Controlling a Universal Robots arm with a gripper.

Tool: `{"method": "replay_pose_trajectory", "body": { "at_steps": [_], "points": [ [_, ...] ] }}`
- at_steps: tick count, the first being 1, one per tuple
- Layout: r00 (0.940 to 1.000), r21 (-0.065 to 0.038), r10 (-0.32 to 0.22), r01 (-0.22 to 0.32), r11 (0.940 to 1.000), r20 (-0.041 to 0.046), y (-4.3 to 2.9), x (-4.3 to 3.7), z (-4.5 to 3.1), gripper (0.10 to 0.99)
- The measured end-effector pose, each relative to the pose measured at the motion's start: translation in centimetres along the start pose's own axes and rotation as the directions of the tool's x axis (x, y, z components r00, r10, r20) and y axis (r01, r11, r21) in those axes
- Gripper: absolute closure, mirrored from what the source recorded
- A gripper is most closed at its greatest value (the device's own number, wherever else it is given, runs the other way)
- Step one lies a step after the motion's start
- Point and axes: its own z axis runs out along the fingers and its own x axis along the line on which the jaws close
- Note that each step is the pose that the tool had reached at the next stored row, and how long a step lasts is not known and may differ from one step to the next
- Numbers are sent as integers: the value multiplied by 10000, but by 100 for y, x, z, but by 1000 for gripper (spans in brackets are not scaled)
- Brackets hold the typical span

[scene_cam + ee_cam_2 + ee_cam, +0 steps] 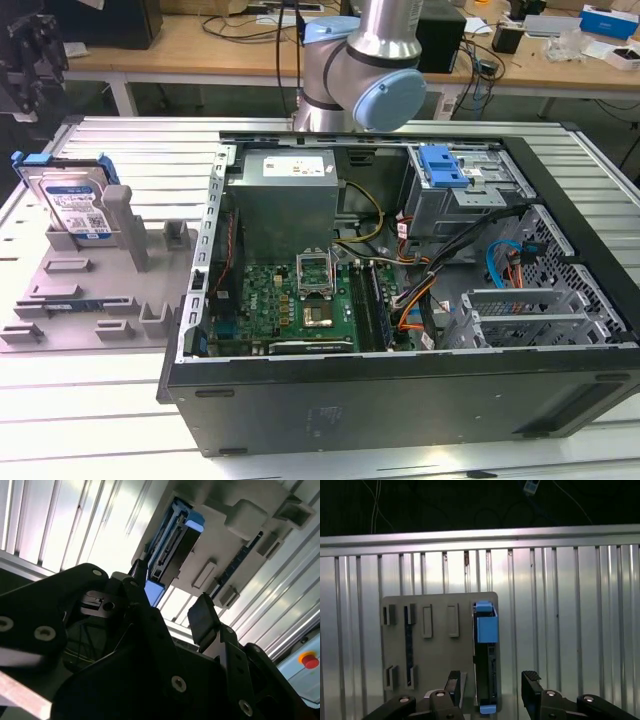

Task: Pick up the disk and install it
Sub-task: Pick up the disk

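The black two-fingered pincer (491,682) stood open in both wrist views. Its fingers (530,678) were spread to either side of the disk and clear of it. The disk (68,200), a flat silver metal hard drive in a blue plastic carrier, stood on edge in a slot of the grey plastic holder plate (100,285). The plate lay on the ribbed aluminium desk (130,150), toward the edge at the exterior view's left, just beside the open black computer case (400,400).
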Motion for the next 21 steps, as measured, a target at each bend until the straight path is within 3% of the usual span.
{"method": "replay_pose_trajectory", "body": {
  "at_steps": [4, 21],
  "points": [
    [10000, 1, 47, -47, 10000, 1, 67, -5, 37, 486],
    [10000, 0, 48, -48, 10000, 0, 203, -7, 230, 486]
  ]
}}
